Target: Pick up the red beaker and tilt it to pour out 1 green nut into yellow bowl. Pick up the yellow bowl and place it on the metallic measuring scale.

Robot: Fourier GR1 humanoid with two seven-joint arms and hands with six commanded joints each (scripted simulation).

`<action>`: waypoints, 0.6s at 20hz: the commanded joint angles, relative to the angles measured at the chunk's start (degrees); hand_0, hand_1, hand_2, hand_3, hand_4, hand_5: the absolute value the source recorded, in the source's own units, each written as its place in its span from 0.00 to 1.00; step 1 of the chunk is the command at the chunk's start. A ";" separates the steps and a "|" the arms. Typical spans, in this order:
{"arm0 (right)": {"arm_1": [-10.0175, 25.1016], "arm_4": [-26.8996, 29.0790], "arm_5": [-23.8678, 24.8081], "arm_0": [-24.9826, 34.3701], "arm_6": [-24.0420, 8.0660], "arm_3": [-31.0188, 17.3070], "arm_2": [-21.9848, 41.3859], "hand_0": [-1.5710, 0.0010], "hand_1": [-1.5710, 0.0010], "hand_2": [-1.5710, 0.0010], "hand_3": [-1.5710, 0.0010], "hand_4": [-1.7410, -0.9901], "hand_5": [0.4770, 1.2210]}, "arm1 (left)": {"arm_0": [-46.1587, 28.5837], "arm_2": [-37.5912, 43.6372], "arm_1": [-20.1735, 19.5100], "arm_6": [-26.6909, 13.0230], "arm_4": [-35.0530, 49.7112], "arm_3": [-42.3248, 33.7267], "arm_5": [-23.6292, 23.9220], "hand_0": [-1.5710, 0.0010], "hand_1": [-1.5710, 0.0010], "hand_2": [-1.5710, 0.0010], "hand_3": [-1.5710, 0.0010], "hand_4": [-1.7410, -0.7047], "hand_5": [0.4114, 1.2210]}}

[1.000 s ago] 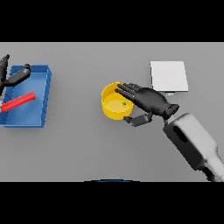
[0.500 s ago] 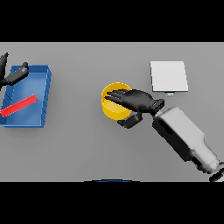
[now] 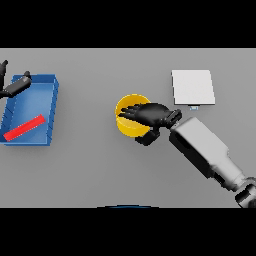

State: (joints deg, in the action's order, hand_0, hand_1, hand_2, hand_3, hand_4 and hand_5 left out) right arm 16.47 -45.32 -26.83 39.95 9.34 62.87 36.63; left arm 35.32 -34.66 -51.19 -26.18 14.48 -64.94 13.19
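Observation:
The yellow bowl (image 3: 128, 122) stands mid-table. My right hand (image 3: 152, 115) lies over its right half, open, with the fingers stretched across the top and the thumb (image 3: 145, 139) outside the rim at the near right. The hand hides part of the bowl's inside, and I see no green nut. The red beaker (image 3: 24, 127) lies on its side in the blue tray (image 3: 49, 111) at the far left. Over the tray's far left corner, at the view's edge, my left hand (image 3: 14, 86) is open. The metallic measuring scale (image 3: 193, 86) sits at the back right with nothing on it.
The blue tray's walls stand up around the beaker at the left. My right forearm (image 3: 207, 152) slants across the table from the lower right to the bowl. A gap of bare grey table separates the bowl from the scale.
My right hand has slid left, further over the bowl, and its forearm has swung in behind it. The bowl has stayed put. My left hand has drifted towards the left edge.

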 commanded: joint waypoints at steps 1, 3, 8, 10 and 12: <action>-0.24 -0.05 -0.08 -0.18 -0.18 -0.24 0.15 1.00 1.00 1.00 0.99 0.58 0.34 | -0.34 0.19 -0.28 0.33 0.14 -0.01 0.04 1.00 1.00 1.00 1.00 0.91 0.39; -0.68 -0.87 0.29 0.45 -1.22 -1.44 0.55 0.99 0.97 0.96 0.94 0.54 0.41 | 0.30 -0.04 0.42 0.52 0.05 -0.15 0.01 1.00 1.00 1.00 1.00 0.92 0.39; 0.06 -1.24 -1.89 0.67 -0.52 -0.73 1.59 0.43 0.46 0.48 0.62 0.28 0.78 | 0.12 0.38 0.14 0.32 0.08 0.00 0.65 1.00 1.00 1.00 1.00 0.91 0.39; 0.24 -0.43 -4.02 1.44 0.18 -1.41 1.67 0.28 0.30 0.31 0.45 0.18 0.86 | -0.42 0.20 0.15 0.18 0.10 -0.30 0.88 1.00 1.00 1.00 1.00 0.91 0.39; 1.26 0.57 -5.16 0.92 1.00 -0.46 1.39 0.18 0.19 0.20 0.35 0.12 0.91 | -0.34 0.23 -0.29 -0.32 0.16 -1.04 0.87 1.00 1.00 1.00 1.00 0.91 0.39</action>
State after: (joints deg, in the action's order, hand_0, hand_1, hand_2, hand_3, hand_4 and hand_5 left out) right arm 17.74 -44.63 -31.91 40.90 10.71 62.44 38.00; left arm 34.98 -34.42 -51.49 -26.49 14.64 -65.98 14.07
